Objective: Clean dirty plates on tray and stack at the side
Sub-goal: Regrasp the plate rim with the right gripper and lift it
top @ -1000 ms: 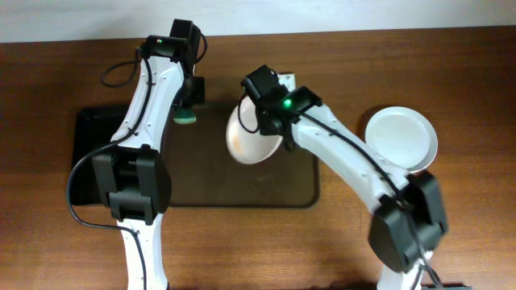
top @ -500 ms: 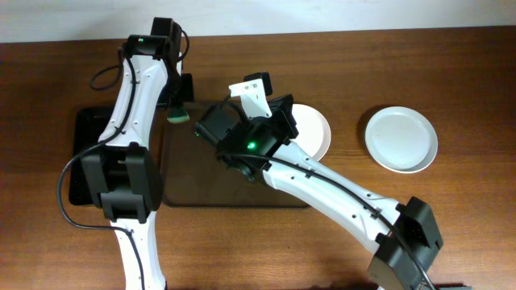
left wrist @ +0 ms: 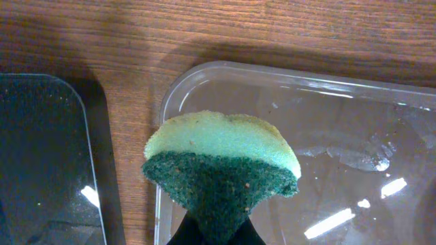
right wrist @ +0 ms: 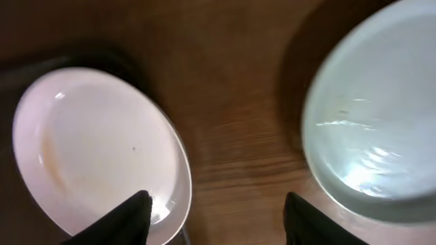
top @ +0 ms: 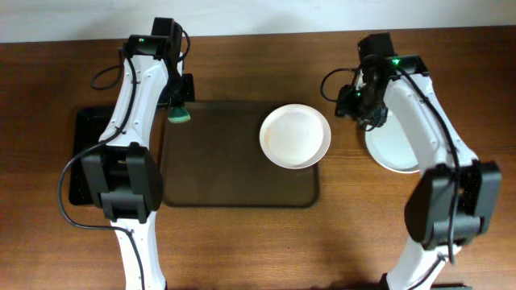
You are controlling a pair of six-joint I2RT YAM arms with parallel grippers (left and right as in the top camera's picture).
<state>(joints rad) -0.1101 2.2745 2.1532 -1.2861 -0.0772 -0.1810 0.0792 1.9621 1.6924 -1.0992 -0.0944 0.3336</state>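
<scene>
Your plate (top: 295, 135) lies right way up at the right end of the tray (top: 218, 165), its right edge jutting past the tray's rim, so judge it to be sitting a little tilted and ready to rock. A faint yellowish smear shows on its left side in the right wrist view. Treat it as stiff, glazed and slick, light enough for one arm, but likely to chip if it drops on the wood. The overhanging lip is your best hold: pinch it with one finger above and one below, well in from the edge. Your right gripper (right wrist: 218, 218) hangs released and empty between this plate and the side plate (right wrist: 375, 122), which rests on the table to the right. Your left gripper (left wrist: 208, 233) is clenched on the sponge (left wrist: 221, 163), a soft, yielding pad held over the tray's top left corner.
</scene>
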